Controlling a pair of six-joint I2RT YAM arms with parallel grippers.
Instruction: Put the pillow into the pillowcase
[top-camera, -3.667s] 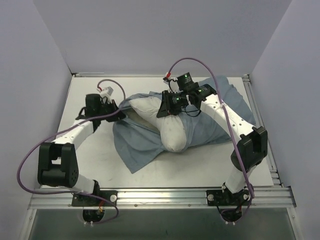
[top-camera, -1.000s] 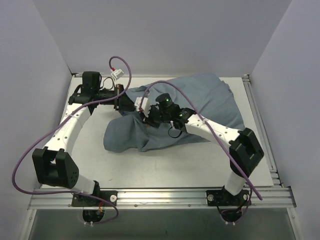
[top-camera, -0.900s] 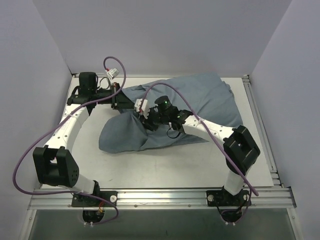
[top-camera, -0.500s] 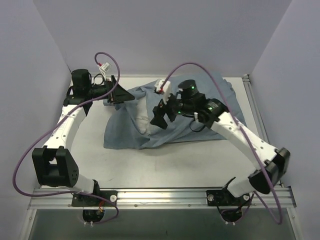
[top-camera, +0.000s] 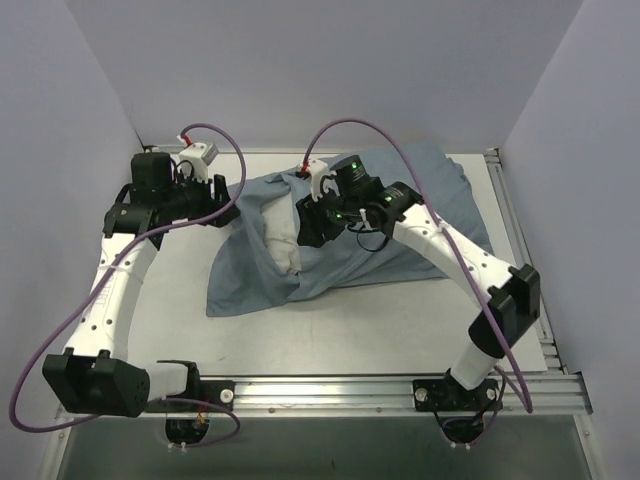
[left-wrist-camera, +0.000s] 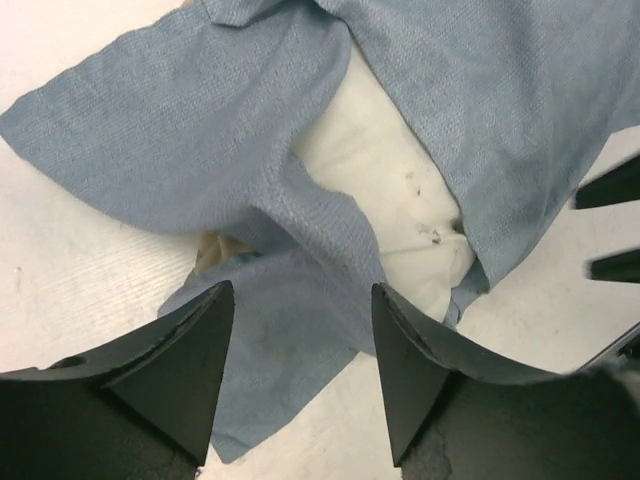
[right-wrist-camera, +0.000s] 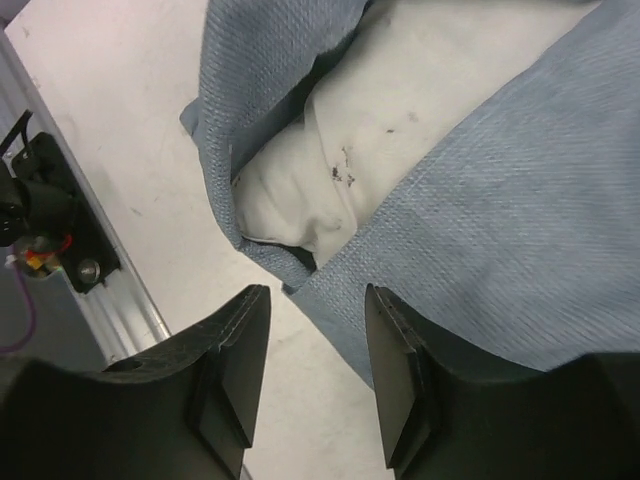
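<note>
The blue-grey pillowcase (top-camera: 400, 215) lies spread over the middle of the table, with most of the pillow inside it. One white end of the pillow (top-camera: 283, 238) shows at the sack's open left side. It has dark specks in the left wrist view (left-wrist-camera: 395, 185) and the right wrist view (right-wrist-camera: 335, 165). My left gripper (top-camera: 224, 200) hovers open just left of the opening, above the cloth edge (left-wrist-camera: 180, 130), holding nothing (left-wrist-camera: 300, 290). My right gripper (top-camera: 312, 225) hangs open over the pillow's exposed end, also holding nothing (right-wrist-camera: 317, 292), with pillowcase cloth (right-wrist-camera: 520, 230) below it.
An aluminium rail (top-camera: 320, 385) runs along the near table edge. Purple cables (top-camera: 370, 130) loop above both wrists. Pale walls close in the table on the left, back and right. Bare white tabletop (top-camera: 350, 330) lies in front of the pillowcase.
Both grippers were shut on the pillowcase's opening a second ago and have let go and opened. The left arm has drawn back to the left. The pillow's white end now shows.
</note>
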